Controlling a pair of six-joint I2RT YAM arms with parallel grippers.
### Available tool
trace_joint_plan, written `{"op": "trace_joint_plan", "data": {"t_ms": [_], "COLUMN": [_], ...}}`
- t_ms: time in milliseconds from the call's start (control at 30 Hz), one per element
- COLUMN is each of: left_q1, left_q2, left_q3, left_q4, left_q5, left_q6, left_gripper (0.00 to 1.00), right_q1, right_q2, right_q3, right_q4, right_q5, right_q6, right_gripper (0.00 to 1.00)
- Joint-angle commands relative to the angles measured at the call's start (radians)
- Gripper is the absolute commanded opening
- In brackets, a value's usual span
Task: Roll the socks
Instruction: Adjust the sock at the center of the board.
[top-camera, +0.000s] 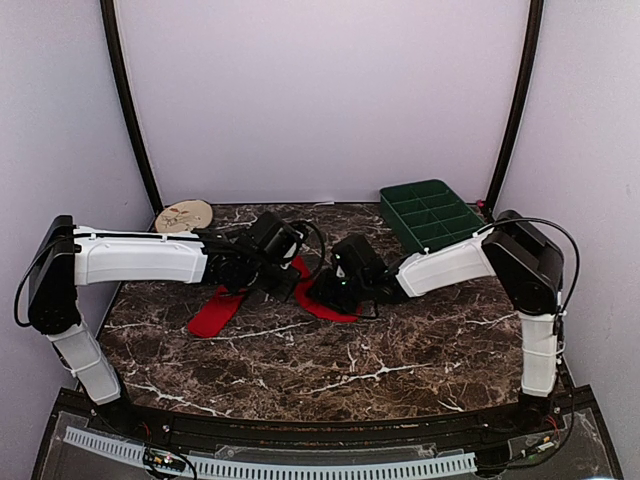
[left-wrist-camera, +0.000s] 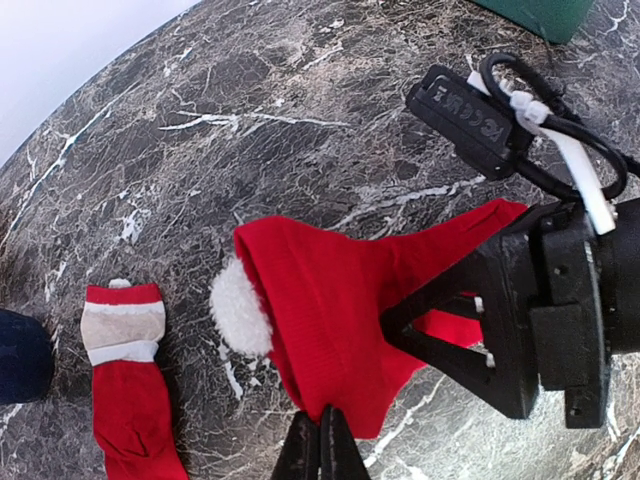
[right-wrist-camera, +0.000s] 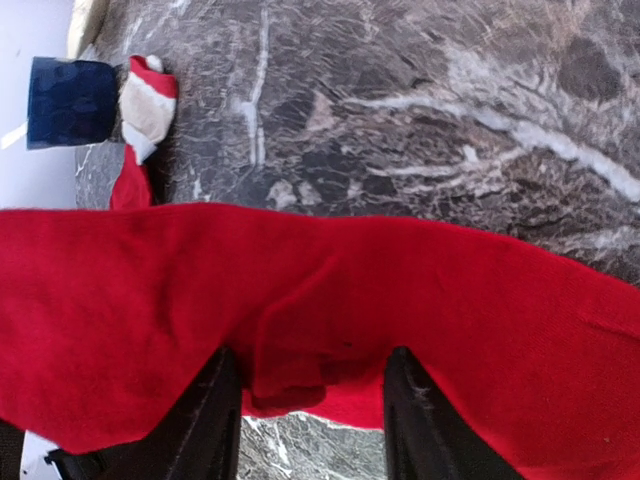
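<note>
Behind the socks (top-camera: 214, 314): plate (top-camera: 185, 215) left; tray (top-camera: 432, 213) right.

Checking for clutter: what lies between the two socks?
Only bare table between the cuffed sock and the white-toed sock, in the left wrist view.

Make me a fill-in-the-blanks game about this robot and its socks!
The plain fabric sock pinched by the left gripper is ___.
The plastic compartment tray is ___.
The round tan disc sits back ___ on the dark marble table.
Missing words: red; green; left.
</note>
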Motion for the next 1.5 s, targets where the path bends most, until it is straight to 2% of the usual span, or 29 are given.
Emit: {"op": "trace_joint_plan", "data": {"t_ms": [0, 333, 600, 800, 1200, 1300, 1467], "left_q1": [-0.004, -0.004, -0.002, 0.012, 0.013, 0.013, 0.006], "left_q2": [-0.048, -0.066, -0.14, -0.225, -0.327, -0.332, -0.321], "left_q3": [-0.016, -0.038, -0.049, -0.051, -0.028, -0.041, -0.091], "left_q4": [0.013, 0.022, 0.025, 0.038, 0.047, 0.061, 0.107], "left_q5": [0.001, -0.007, -0.091, -0.13, -0.109, -0.078, -0.005], "left_q6": [0.018, 0.028, 0.055, 0.079, 0.149, 0.153, 0.131], "left_gripper": [0.0, 0.0, 0.0, 0.0, 0.0, 0.0, 0.0], "right_q1": [0.005, 0.002, 0.004, 0.011, 0.049, 0.055, 0.056], "right_q2": [0.029, 0.042, 0.044, 0.052, 0.156, 0.159, 0.099], "right_q3": [0.044, 0.059, 0.109, 0.189, 0.409, 0.395, 0.228], "right_q4": [0.008, 0.024, 0.022, 0.007, 0.047, 0.084, 0.153], "right_q5": [-0.003, -0.015, -0.053, -0.096, -0.221, -0.223, -0.179], "right_q6": [-0.002, 0.006, -0.011, -0.027, 0.026, 0.052, 0.083], "right_gripper": [0.4, 0.19, 0.07, 0.05, 0.07, 0.07, 0.12]}}
